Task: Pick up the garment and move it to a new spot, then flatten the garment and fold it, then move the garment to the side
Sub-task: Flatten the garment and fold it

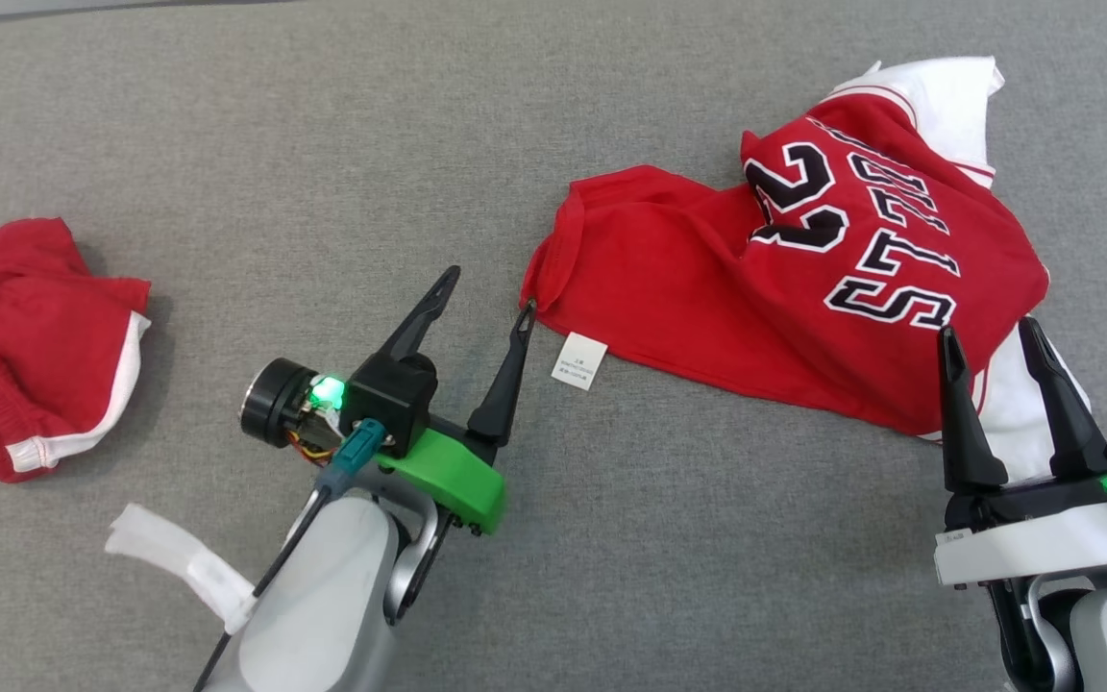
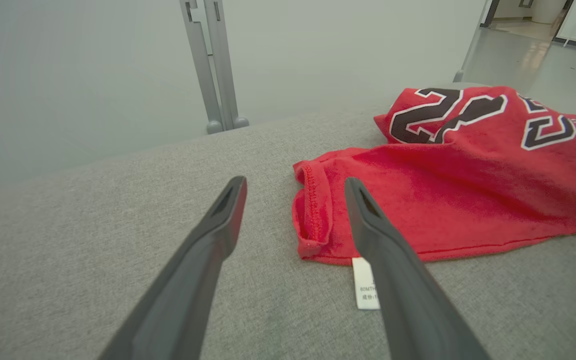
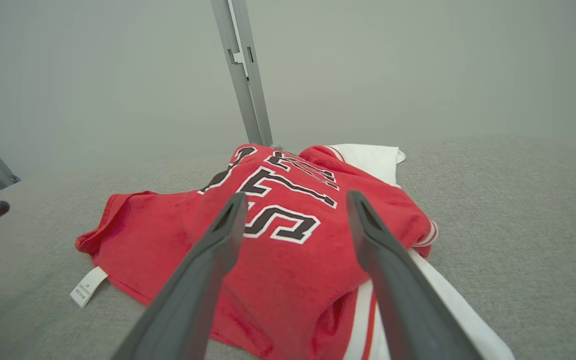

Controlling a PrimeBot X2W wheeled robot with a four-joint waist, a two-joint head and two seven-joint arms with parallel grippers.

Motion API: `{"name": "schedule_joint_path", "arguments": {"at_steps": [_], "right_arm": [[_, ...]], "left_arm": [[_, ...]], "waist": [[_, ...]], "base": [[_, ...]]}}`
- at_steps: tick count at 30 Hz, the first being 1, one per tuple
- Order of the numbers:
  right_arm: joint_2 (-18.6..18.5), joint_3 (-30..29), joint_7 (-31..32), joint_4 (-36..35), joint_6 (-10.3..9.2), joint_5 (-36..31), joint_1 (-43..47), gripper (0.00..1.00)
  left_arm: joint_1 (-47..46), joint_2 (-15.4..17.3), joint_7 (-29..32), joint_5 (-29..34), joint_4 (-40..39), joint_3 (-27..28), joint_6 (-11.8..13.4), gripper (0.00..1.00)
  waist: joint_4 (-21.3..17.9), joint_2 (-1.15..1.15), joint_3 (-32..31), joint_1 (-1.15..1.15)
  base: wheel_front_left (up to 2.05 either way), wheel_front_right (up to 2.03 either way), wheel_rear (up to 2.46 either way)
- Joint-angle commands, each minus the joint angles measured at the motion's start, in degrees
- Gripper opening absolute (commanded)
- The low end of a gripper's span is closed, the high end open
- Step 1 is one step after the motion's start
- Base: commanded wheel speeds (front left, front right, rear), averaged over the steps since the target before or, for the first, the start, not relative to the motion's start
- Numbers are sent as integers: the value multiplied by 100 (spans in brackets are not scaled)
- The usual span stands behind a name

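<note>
Red jersey (image 1: pixel 803 288) lying crumpled on grey desk (image 1: pixel 275 144), number and lettering facing up, white fabric sticking out at its far and near right ends. Left jaws standing wide open, gripping nothing, one tip sitting right at jersey's left corner hem; cannot tell if touching. White label (image 1: pixel 579 361) lying just beside that hem. Right jaws also spread open, empty, hovering over jersey's near right edge. Red shorts (image 1: pixel 35 336) lying well apart, left of jersey.

jersey (image 1: pixel 803 288) at right on the table (image 1: pixel 323 144), shorts (image 1: pixel 25 336) far left, tag (image 1: pixel 579 361) at jersey's near edge
</note>
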Motion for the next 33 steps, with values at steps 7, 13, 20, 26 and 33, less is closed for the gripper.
{"name": "schedule_joint_path", "arguments": {"at_steps": [7,13,20,26,33], "right_arm": [[3,12,-102,146,-10,88,-202,100],[-11,-113,-146,281,-10,155,-236,100],[-93,-509,-91,917,-10,324,25,100],[-168,-445,-114,1649,-9,613,-170,100],[-338,-132,-68,2299,-10,848,-533,22]], "left_arm": [[-623,20,372,-508,1002,-504,214,100],[-976,19,222,-901,1693,-517,421,100],[-1098,20,-126,-1190,2140,-380,463,0],[-972,40,-263,-1262,2243,-330,452,0],[-931,34,-340,-1279,2162,-360,459,0]], "waist": [[-464,0,401,0],[-655,0,487,0],[-745,0,445,0],[-682,0,392,0],[-483,0,410,0]], "base": [[0,0,0],[0,0,0],[0,0,0],[0,0,0],[0,0,0]]}}
